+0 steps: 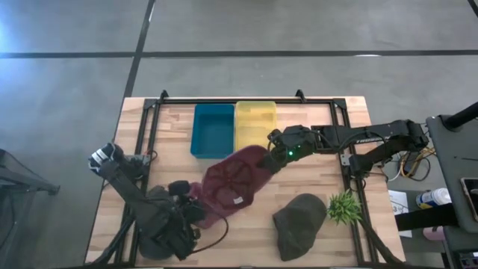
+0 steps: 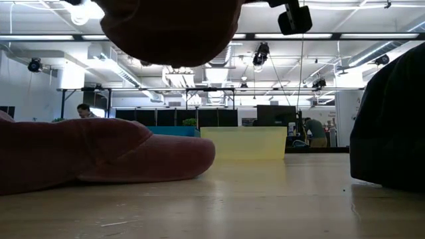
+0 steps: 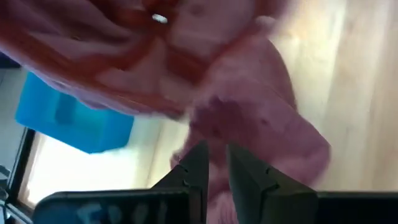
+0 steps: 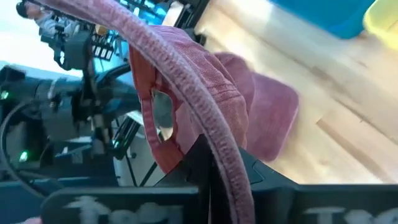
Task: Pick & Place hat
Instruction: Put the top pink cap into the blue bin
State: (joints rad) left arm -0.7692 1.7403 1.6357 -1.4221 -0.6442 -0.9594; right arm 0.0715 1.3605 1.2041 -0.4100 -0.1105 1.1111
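The right end effector point(image 1: 275, 155) is clamped on the rim of a maroon cap point(image 1: 235, 179), the band being pinched between its fingers in the right wrist view. From there the cap is stretched out toward the left end effector point(image 1: 193, 203), whose fingers point(image 3: 198, 175) are closed almost together but hold no fabric. The cap is thus held by the right arm alone, wholly in the air, while a second maroon cap lies on the bench point(image 1: 314, 179), as the low view shows.

Just behind the right end effector stands the yellow bin point(image 1: 255, 123), and touching its side the blue bin point(image 1: 213, 128); both appear to hold nothing. On the near side of the right end effector, well apart from it, a dark olive cap point(image 1: 300, 223) lies on the bench, with a small green plant point(image 1: 344, 206) just beside it.

The pick is judged done for the held maroon cap, but the placing is not: no cap is in either bin yet. The carry over a bin and the release remain, and the olive cap is untouched.
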